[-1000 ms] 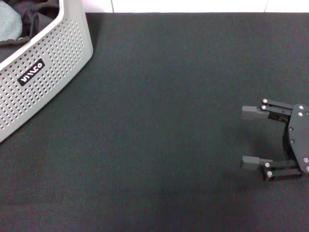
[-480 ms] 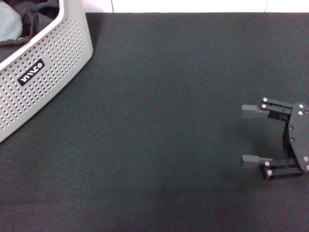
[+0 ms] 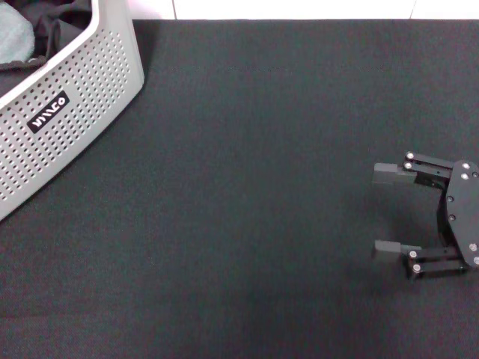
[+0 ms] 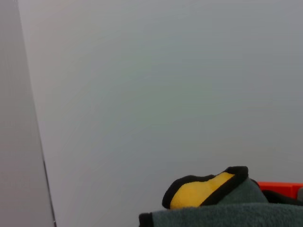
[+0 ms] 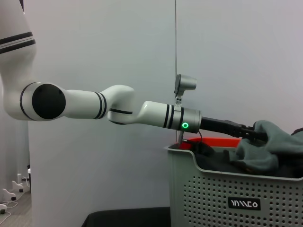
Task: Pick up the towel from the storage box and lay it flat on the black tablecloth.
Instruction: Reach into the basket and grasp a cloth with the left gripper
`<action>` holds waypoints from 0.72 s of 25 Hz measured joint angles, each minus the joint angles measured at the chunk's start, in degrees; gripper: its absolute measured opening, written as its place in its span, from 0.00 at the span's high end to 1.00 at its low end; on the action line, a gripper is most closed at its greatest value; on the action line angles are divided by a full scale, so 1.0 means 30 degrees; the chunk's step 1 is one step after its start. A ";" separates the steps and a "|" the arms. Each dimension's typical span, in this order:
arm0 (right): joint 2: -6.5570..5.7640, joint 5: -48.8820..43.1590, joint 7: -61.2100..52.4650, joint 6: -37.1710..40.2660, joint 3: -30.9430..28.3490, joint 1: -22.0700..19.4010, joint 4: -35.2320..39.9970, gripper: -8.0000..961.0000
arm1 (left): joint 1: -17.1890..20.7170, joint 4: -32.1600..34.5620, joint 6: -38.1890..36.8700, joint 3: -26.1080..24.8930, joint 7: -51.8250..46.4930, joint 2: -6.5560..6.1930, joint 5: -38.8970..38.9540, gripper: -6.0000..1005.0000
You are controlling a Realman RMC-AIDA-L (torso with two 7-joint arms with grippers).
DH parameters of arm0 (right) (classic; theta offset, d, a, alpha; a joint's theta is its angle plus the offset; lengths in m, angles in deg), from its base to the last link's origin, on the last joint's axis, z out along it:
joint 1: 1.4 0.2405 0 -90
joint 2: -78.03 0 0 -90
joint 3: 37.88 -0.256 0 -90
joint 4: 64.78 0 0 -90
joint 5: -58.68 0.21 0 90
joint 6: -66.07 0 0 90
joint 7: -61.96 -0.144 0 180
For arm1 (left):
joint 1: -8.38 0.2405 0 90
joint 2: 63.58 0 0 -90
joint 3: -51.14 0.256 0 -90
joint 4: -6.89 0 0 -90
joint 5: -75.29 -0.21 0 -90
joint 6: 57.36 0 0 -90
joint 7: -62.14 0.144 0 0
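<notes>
The light grey storage box (image 3: pixel 82 97) stands at the far left corner of the black tablecloth (image 3: pixel 254 187). A patch of the grey-green towel (image 3: pixel 13 36) shows inside it. In the right wrist view the left arm reaches over the storage box (image 5: pixel 213 189), and my left gripper (image 5: pixel 255 133) is against the bunched towel (image 5: pixel 270 142), which rises above the rim. The left wrist view shows the towel (image 4: pixel 227 215) close up, with a yellow fold edged in black. My right gripper (image 3: pixel 376 212) hovers open and empty over the tablecloth at the right.
A plain black cloth (image 3: pixel 56 22) lies in the box beside the towel. Something red (image 5: pixel 213 141) shows behind the box's far rim. A white wall runs along the table's back edge.
</notes>
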 joint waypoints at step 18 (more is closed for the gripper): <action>0.0049 0.0001 -0.0001 0.0010 0.0014 -0.0104 -0.0001 0.11 | -0.0520 -0.1137 0.0075 -0.0007 0.1632 0.1128 0.2529 0.57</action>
